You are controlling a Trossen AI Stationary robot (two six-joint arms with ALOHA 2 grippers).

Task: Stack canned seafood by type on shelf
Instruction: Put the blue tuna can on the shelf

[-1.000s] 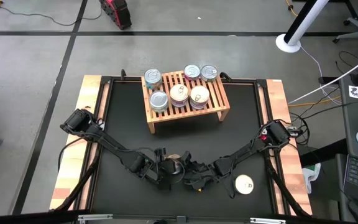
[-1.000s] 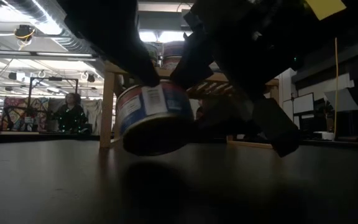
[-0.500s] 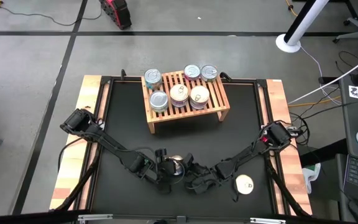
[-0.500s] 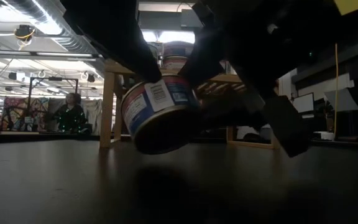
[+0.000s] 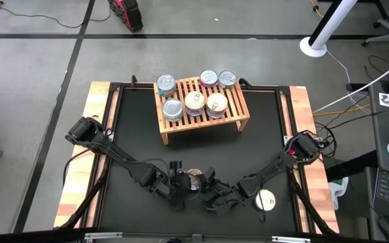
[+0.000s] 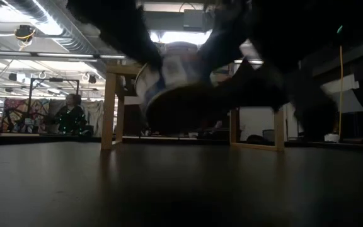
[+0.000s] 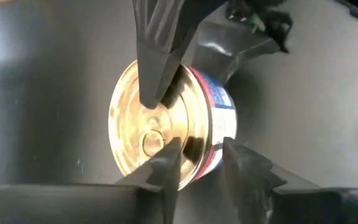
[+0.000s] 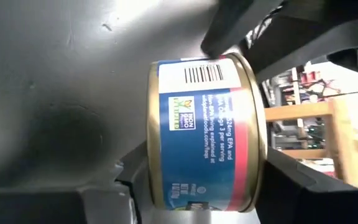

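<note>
- Near edge of the bench (image 5: 113,135): both arms meet at its middle. The left gripper (image 5: 189,183) is clamped on one tin (image 5: 194,180) across its rim, one finger on the gold lid and one on the side wall, as the left wrist view shows. The tin is held clear of the bench surface, tilted; its label is blue with a red band.
- The right gripper (image 5: 216,197) sits just beside that tin on the right-hand side. The right wrist view shows the tin lying between its fingers; whether they press on it cannot be told.
- Near right corner: one white-lidded tin (image 5: 267,200) lies on the bench, not yet handled.
- Far half of the bench: the shelf (image 5: 201,101) carries six tins. The far row holds three silver-lidded tins, one at its left end and two together at its right. The near row holds one silver-lidded tin and two cream-lidded tins.
- Judgement: the task is well advanced. Six tins are placed, one is in transit, one remains on the bench. Whether any shelf positions are stacked two high cannot be told from above.
</note>
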